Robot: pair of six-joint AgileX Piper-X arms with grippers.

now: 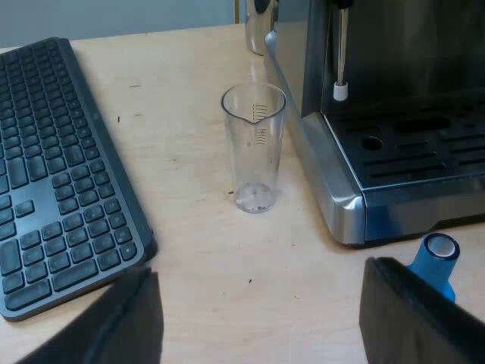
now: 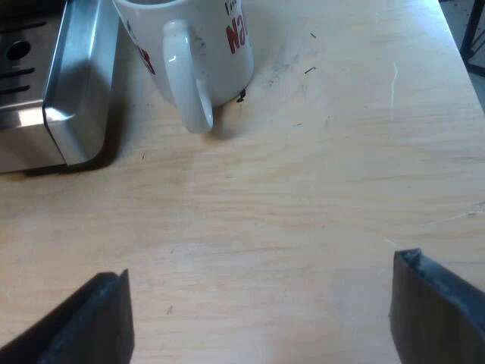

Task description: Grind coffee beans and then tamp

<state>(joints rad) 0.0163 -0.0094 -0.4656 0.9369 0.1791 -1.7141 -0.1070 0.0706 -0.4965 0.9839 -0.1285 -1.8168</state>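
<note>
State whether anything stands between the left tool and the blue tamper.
Nothing visible does. The blue cylindrical tamper sits close beside the open left tool, on the wooden table by the steel espresso machine.

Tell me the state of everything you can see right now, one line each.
measuring glass: upright, almost empty, specks at the bottom
blue tamper: beside the espresso machine, at its corner, not gripped
mug: upright, handle facing the right gripper
left gripper: open, empty
right gripper: open, empty
</note>
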